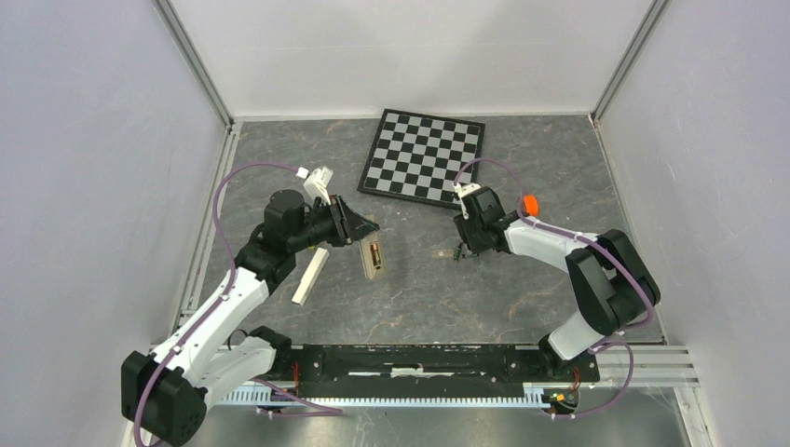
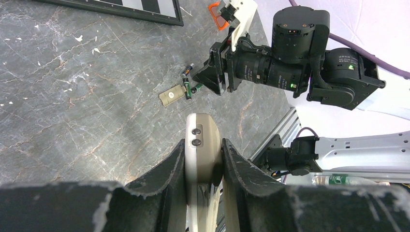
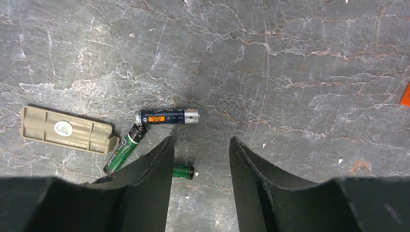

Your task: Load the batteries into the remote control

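My left gripper (image 1: 361, 227) (image 2: 203, 143) is shut on one end of the remote control (image 1: 374, 256) (image 2: 203, 140), holding it edge-up well above the table. Its pale back with the dark battery recess shows in the top view. Three batteries lie loose on the table under my right gripper (image 1: 463, 247) (image 3: 200, 142): a dark one with an orange label (image 3: 168, 116), a green one (image 3: 123, 149), and a green one (image 3: 184, 171) half hidden behind the left finger. The batteries (image 2: 188, 87) also show in the left wrist view. My right gripper is open just above the table, with nothing held.
A beige battery cover (image 3: 67, 129) (image 2: 171, 95) lies next to the batteries. A long cream block (image 1: 310, 276) lies below the left gripper. A checkerboard (image 1: 424, 155) sits at the back, and an orange cap (image 1: 529, 203) lies behind the right arm.
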Motion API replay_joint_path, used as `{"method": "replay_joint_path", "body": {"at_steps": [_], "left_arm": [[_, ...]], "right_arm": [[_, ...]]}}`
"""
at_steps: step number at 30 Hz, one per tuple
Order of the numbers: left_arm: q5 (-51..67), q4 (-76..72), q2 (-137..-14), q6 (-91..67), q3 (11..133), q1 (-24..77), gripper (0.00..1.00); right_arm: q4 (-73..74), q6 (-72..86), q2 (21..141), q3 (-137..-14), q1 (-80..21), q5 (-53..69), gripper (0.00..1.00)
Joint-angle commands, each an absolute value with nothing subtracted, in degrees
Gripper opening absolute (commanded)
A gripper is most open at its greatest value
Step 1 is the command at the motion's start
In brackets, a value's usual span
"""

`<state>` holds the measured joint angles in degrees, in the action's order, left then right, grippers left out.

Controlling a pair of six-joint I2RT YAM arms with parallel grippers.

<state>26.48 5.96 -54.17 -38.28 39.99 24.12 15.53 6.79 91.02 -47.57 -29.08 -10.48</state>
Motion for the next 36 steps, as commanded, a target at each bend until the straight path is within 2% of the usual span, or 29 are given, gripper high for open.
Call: {"method": "replay_joint_path", "body": {"at_steps": [1,8,23,32,36], "left_arm": [[26.7,4.2,-54.1,-36.2,41.3,23.8,0.02],[26.8,4.2,-54.1,-36.2,41.1,23.6,0.02],[26.7,4.4,-53.1,-36.4,40.3,23.4,0.02],[26.8,4.7,-54.0,-36.3,41.6,23.4,0.02],[26.9,5.4,-54.7,-36.2,42.5,23.3,0.02]], "right_arm": [[14.5,5.6,90.6,-47.7,-28.8,-10.4,0.5],[15.0,1.7,87.3,-45.6,-28.7,-7.5,0.45],[16.4,1.8,81.5,-43.5,-28.7,-1.1,0.48],[15.3,-11.0,83.5,-45.1,-28.8,-2.5,0.53],[16.7,-16.4,85.6,-46.4,-28.8,1.9,0.53]]}}
